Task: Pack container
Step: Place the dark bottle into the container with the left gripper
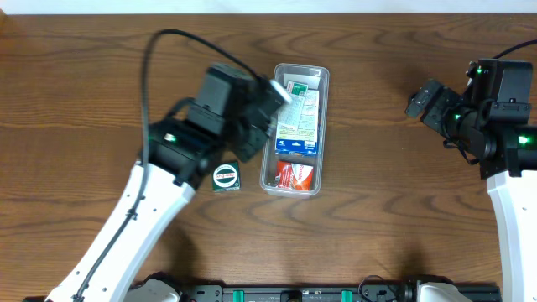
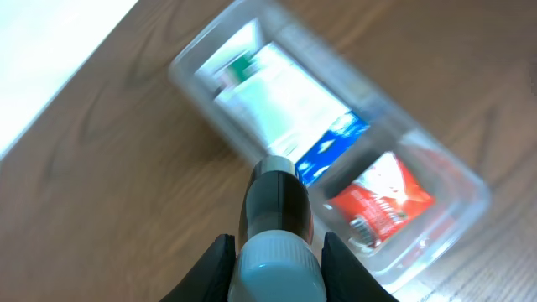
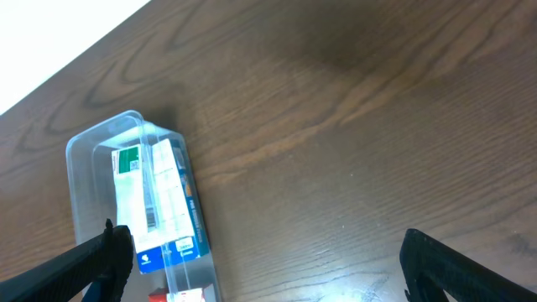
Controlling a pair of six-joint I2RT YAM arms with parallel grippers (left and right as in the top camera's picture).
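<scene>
The container (image 1: pixel 325 126) is a long clear tray at the table's centre. It holds a blue-and-white carton (image 1: pixel 299 117) and a red box (image 1: pixel 295 175). My left gripper (image 1: pixel 270 94) hovers over the tray's far left edge, shut on a small bottle (image 2: pixel 273 197) with a pale ribbed cap. In the left wrist view the tray (image 2: pixel 470 197) lies below the jaws (image 2: pixel 275 252), with the carton (image 2: pixel 285 117) and the red box (image 2: pixel 382 201) inside. My right gripper (image 1: pixel 424 101) is open and empty, far right of the tray. In its wrist view the jaws (image 3: pixel 264 260) show the tray (image 3: pixel 80 176) at the left.
A small dark green box with a round white label (image 1: pixel 226 177) lies on the wood table just left of the tray's near end, beside my left arm. The table's far edge shows at the top left of both wrist views.
</scene>
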